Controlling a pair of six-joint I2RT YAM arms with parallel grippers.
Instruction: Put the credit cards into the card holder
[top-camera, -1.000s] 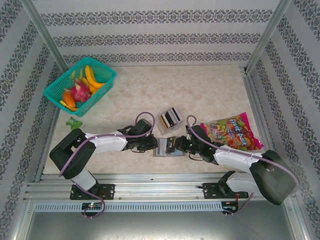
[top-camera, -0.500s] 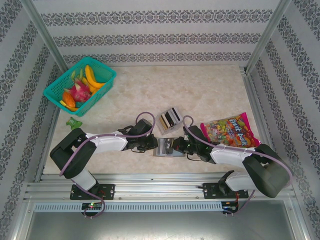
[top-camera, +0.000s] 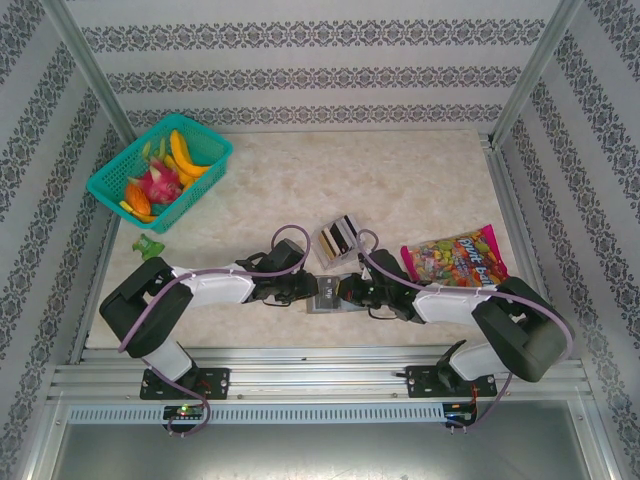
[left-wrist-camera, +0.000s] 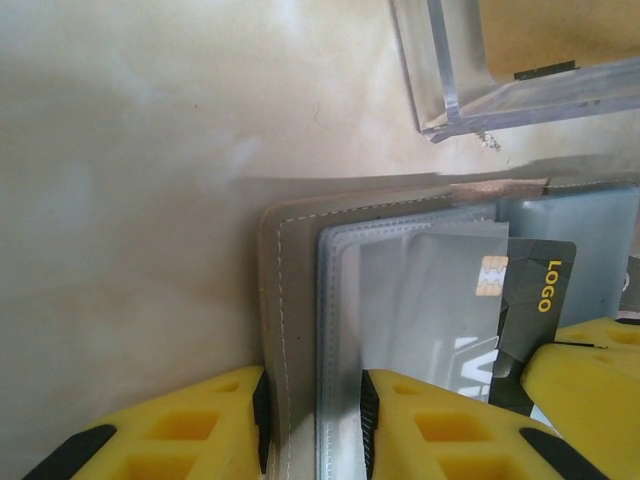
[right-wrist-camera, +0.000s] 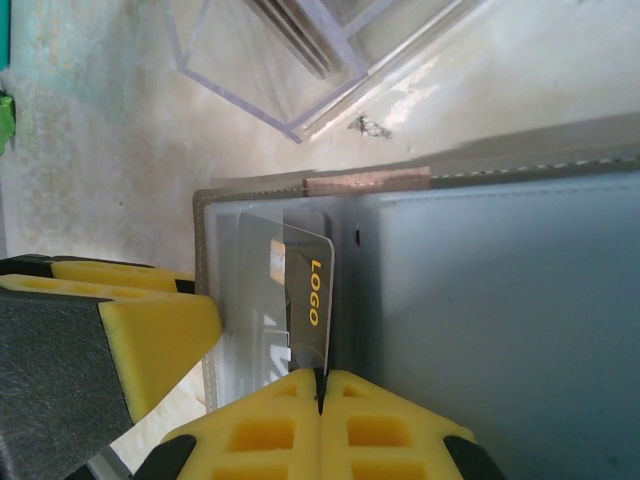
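Your right claw (right-wrist-camera: 320, 385) is pinching the dark card (right-wrist-camera: 308, 300) by its near edge, fingers pressed together on it, so you are steering it flat into the clear pocket just ahead of the tips. Your left claw (left-wrist-camera: 313, 390) is standing partly spread, straddling the stitched edge of the card holder (left-wrist-camera: 290, 300). I am judging that it is pinning the holder to the counter (left-wrist-camera: 120, 150) against that push. The card is lying partway in. Beyond both claws, the clear tray (left-wrist-camera: 440, 70) is holding the other cards (top-camera: 340, 238) upright for picking.
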